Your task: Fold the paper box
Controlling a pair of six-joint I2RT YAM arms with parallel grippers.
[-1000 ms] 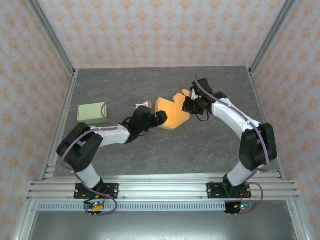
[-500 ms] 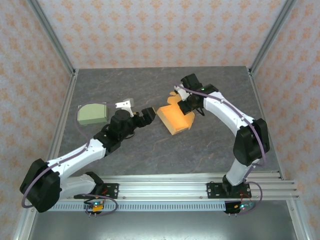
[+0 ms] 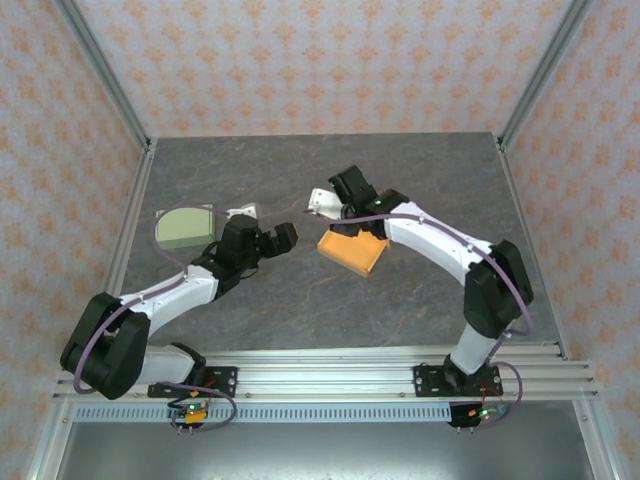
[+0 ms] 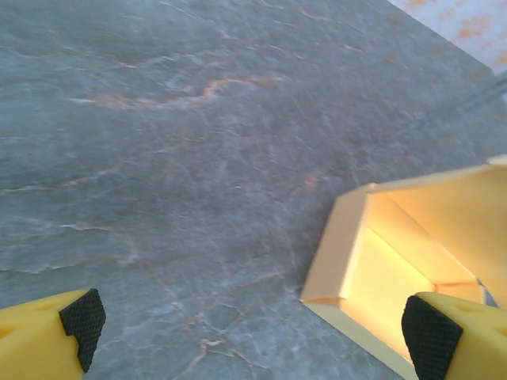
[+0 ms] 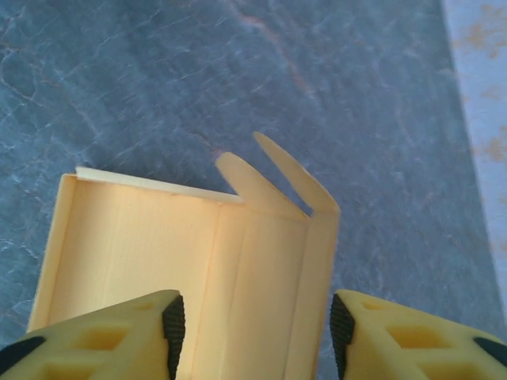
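Note:
The orange paper box [image 3: 352, 250] lies on the grey table, partly folded, with its hollow side facing up. My right gripper [image 3: 351, 220] hangs over the box's far edge. In the right wrist view my right gripper [image 5: 256, 323] is open, and its pads straddle a folded wall of the box [image 5: 238, 261] without pinching it. Two rounded flaps [image 5: 273, 178] stick out past that wall. My left gripper [image 3: 272, 238] stands wide open to the left of the box, apart from it. In the left wrist view my left gripper [image 4: 253, 328] has bare table between its fingers, with the box's open corner [image 4: 380, 253] at the right.
A pale green box [image 3: 185, 228] lies at the left of the table [image 3: 300, 300], just behind my left arm. Metal frame posts and patterned walls close in the table's sides and back.
My right gripper has opened and let go of the box, which now rests lower on the table. My right arm swung left over it. My left gripper pulled back to the left.

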